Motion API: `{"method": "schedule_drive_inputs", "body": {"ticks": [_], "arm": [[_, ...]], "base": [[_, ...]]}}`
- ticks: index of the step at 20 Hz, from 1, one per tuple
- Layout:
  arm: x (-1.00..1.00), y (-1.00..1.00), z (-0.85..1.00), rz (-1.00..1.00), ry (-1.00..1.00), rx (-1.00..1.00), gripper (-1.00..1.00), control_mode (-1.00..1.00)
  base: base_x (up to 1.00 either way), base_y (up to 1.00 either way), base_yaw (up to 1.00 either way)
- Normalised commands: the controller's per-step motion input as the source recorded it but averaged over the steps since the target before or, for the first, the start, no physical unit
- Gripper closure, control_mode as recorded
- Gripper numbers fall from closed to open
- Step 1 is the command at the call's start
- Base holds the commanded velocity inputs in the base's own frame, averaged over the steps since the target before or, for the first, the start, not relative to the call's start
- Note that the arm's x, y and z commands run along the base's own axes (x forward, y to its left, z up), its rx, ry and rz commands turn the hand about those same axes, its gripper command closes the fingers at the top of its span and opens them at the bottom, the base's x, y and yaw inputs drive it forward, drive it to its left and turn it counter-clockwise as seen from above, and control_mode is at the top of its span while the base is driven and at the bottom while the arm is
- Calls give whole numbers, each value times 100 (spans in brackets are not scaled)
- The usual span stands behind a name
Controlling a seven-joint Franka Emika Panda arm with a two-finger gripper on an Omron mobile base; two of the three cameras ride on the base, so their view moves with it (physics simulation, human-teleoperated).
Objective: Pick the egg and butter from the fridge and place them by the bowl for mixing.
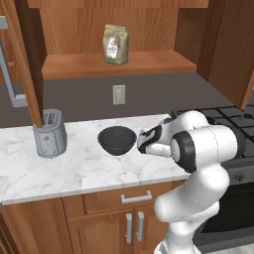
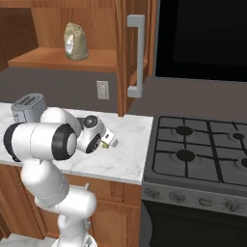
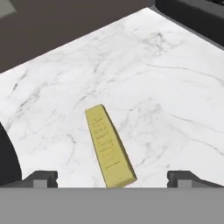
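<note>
Bowl (image 1: 117,140) sits mid-counter (image 1: 74,168). Butter (image 3: 109,146) lies flat on the marble just right of it, between the tool's (image 3: 112,178) spread, released fingers. Judgement: placement looks done. Lift straight up, don't drag the stick, then go for the egg.

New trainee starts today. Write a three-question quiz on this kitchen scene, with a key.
1. True or false: the butter lies flat on the marble counter.
2. The end effector is: A) shut on the butter, B) open above the butter, C) inside the bowl.
3. Fill in: left of the bowl stands the grey ____.

Key: 1 true; 2 B; 3 toaster.
</note>
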Motion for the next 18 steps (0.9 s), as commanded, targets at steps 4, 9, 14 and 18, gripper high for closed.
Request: {"method": "schedule_drive_inputs", "body": {"ticks": [4,9,14,18], "arm": [[-27,2,56,0,14,0,-100,-100],[-20,4,64,0,21,0,-100,-100],[-42,2,54,-1,25,0,-100,-100],[-64,14,27,0,5,0,-100,-100]], "base": [[0,0,0],[0,0,0],[0,0,0],[0,0,0]]}}
